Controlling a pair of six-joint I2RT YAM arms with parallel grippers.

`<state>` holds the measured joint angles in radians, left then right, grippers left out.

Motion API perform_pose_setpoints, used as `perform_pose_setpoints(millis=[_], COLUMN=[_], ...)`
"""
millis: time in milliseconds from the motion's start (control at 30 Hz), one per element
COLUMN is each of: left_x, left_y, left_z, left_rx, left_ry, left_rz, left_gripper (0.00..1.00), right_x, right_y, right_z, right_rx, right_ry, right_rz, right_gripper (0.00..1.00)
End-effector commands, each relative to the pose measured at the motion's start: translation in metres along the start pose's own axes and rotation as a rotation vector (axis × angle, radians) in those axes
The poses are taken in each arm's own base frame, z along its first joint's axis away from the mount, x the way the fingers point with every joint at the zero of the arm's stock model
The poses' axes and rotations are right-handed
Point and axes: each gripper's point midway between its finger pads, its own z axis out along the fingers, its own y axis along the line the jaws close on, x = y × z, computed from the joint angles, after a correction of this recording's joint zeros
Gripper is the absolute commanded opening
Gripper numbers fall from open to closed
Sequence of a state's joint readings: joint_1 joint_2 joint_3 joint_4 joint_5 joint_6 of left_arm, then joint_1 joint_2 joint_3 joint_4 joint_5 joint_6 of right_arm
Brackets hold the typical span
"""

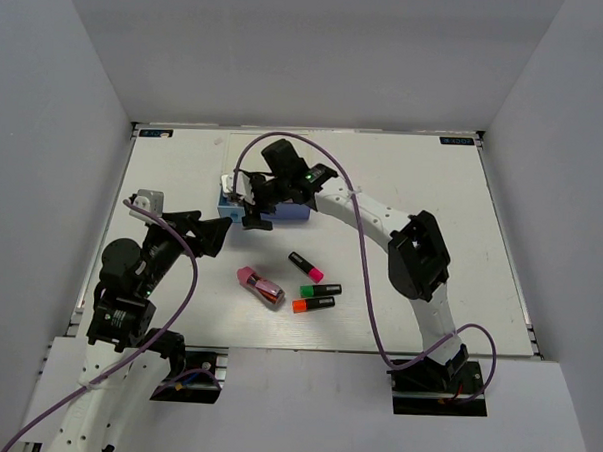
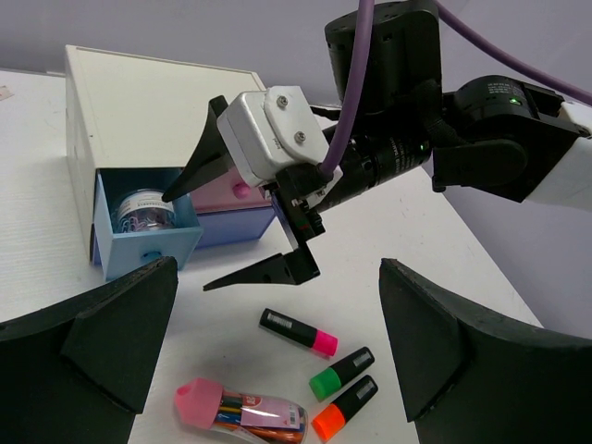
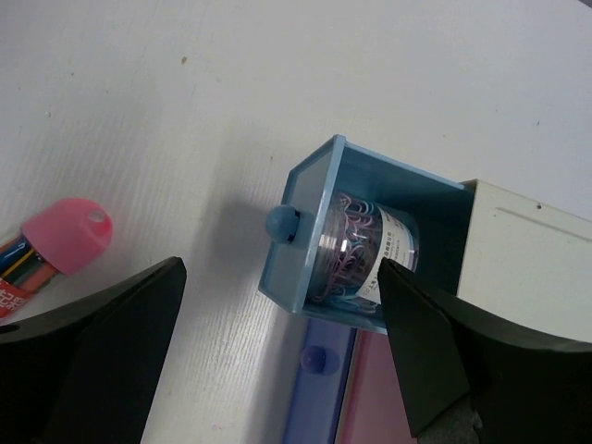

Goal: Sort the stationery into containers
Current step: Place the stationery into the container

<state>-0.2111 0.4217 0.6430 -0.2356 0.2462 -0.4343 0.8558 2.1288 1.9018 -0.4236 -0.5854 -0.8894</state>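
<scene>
- Hovering over the open light blue drawer [image 2: 148,250], right gripper [image 2: 188,242] gapes wide, empty; silver-purple tub [image 2: 143,215] sits inside, its label unreadable
- left gripper [image 1: 216,234] spread wide, empty
- markers [image 2: 298,331] and pink-capped block [image 2: 242,413] lie at 5 to 6 o'clock of drawer unit [image 2: 157,102]; their print illegible

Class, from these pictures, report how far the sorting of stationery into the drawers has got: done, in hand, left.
Done: the silver-purple tub sits in the pulled-out light blue drawer. In hand: nothing; the right tool hangs open over that drawer, and the left tool is open and empty. Left: the pink-ended marker, green-ended marker, orange-ended marker and pink-capped pack lie on the table, unsorted.
</scene>
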Motion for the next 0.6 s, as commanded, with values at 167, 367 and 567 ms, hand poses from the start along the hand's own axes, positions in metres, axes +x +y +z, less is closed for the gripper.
perform_pose_setpoints(millis=[167, 367, 567], left_x=[0.003, -0.001, 0.004], left_y=[0.003, -0.005, 0.005], left_z=[0.002, 0.004, 0.008], left_rx=[-0.004, 0.032, -0.033], left_ry=[0.011, -0.01, -0.002], left_rz=[0.004, -0.021, -0.15], left_gripper=[1.0, 1.0, 1.0], right_x=[-0.051, -0.05, -0.022], right_y=[-0.025, -0.033, -0.039], right_z=[-0.044, -0.064, -0.083], right_rx=[0.127, 0.231, 0.384], right_ry=[-0.058, -0.027, 0.033], right_rz=[-0.032, -0.016, 0.043], right_gripper=[0.9, 0.9, 0.9])
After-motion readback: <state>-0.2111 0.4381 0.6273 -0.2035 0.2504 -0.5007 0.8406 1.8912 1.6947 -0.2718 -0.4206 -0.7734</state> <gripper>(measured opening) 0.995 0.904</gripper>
